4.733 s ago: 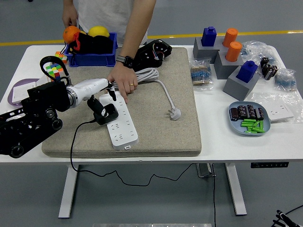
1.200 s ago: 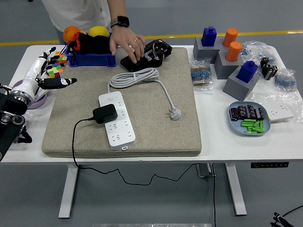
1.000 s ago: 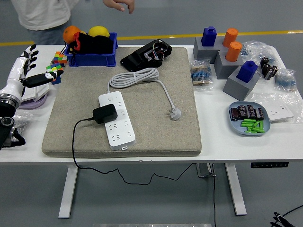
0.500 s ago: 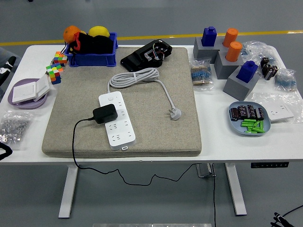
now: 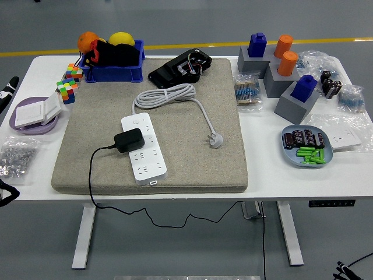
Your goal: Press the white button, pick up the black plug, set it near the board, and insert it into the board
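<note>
The white power strip (image 5: 144, 147) lies on the grey mat (image 5: 192, 163), left of its middle. The black plug (image 5: 129, 140) sits on the strip's middle, seated in it. Its black cable (image 5: 90, 175) runs off the mat's front edge and hangs below the table. The strip's white button end (image 5: 134, 121) points away from me. The strip's own white cord (image 5: 166, 94) is coiled behind it and ends in a white plug (image 5: 215, 140). Only a tip of my left hand (image 5: 6, 88) shows at the left edge, far from the strip. My right hand's tip shows at the bottom right corner.
A blue bin (image 5: 112, 61) with fruit and two colour cubes (image 5: 69, 81) stand at the back left. A purple dish (image 5: 32, 114) and a bag of screws (image 5: 16, 156) lie left of the mat. A black device (image 5: 179, 67) lies on the mat's back edge. Blocks (image 5: 280, 64) and a blue plate (image 5: 307, 147) are on the right.
My left hand has let go of the black plug and drawn back off the left edge. The person's hands have left the table and the view.
</note>
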Robot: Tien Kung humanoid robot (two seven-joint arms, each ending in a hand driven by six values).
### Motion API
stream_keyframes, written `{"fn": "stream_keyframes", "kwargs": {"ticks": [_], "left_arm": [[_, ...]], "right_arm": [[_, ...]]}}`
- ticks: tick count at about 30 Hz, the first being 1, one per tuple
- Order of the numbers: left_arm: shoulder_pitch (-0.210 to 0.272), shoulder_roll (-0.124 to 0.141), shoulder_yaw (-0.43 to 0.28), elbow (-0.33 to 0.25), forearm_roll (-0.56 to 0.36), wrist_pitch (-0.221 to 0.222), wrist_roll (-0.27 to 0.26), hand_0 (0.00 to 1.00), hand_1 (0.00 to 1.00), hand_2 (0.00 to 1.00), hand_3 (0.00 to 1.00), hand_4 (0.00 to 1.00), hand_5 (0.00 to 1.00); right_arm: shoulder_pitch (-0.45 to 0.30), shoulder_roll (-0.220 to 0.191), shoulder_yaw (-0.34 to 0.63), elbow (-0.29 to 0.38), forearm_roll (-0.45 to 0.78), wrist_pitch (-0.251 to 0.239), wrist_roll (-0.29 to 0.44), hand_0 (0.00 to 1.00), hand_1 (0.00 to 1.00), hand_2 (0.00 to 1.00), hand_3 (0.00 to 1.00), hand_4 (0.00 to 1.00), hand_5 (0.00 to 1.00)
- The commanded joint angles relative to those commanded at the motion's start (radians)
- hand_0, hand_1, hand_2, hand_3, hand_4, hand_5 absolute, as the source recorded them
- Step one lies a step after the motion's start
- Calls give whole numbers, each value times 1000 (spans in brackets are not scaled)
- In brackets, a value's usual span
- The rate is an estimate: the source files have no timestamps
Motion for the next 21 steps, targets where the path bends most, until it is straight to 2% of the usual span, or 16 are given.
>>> {"fn": "stream_keyframes", "kwargs": {"ticks": [3,4,7,9,10,13,15,16,18,21], "left_arm": [[1,-1,0,-1,-8,-1,-27,923,959,947,955,961,460],[1,-1,1,-1,-25,-5,-42,726,750,653,644,886,187],[-1,-3,9,0,-77,4,-105,726,750,653,644,886,187],[-2,-6,16,-1,-137,30,-176,726,750,653,644,886,187],[-2,-7,19,-2,-170,39,-211,235,280,285,293,863,78],[-4,-9,27,-6,-294,61,-335,235,280,285,293,863,78],[-5,-10,28,-13,-377,58,-392,235,280,285,293,863,78],[-5,-10,27,-16,-416,50,-406,12,2,55,73,772,7],[-5,-11,24,-26,-500,31,-417,12,2,55,73,772,7],[-2,-12,11,-54,-623,-60,-363,12,2,55,73,772,7]], "right_arm": [[-1,0,3,-1,-3,0,0,777,608,624,625,720,465],[-2,0,2,-1,-2,-1,0,778,608,624,616,720,465],[-1,-1,2,0,-1,-2,0,778,608,624,616,720,465],[-1,-1,-2,1,3,-2,1,778,608,624,616,720,465],[-1,-1,-3,1,3,-2,2,779,608,624,619,721,466],[0,0,-4,1,4,-2,2,779,608,624,619,721,466],[-1,1,-5,1,4,-2,2,779,608,624,619,721,466],[-1,1,-5,1,4,-1,2,779,608,624,619,721,466],[-1,1,-6,1,5,-1,2,779,608,624,619,721,466],[-1,1,-3,0,4,-1,2,779,608,624,619,721,466]]}}
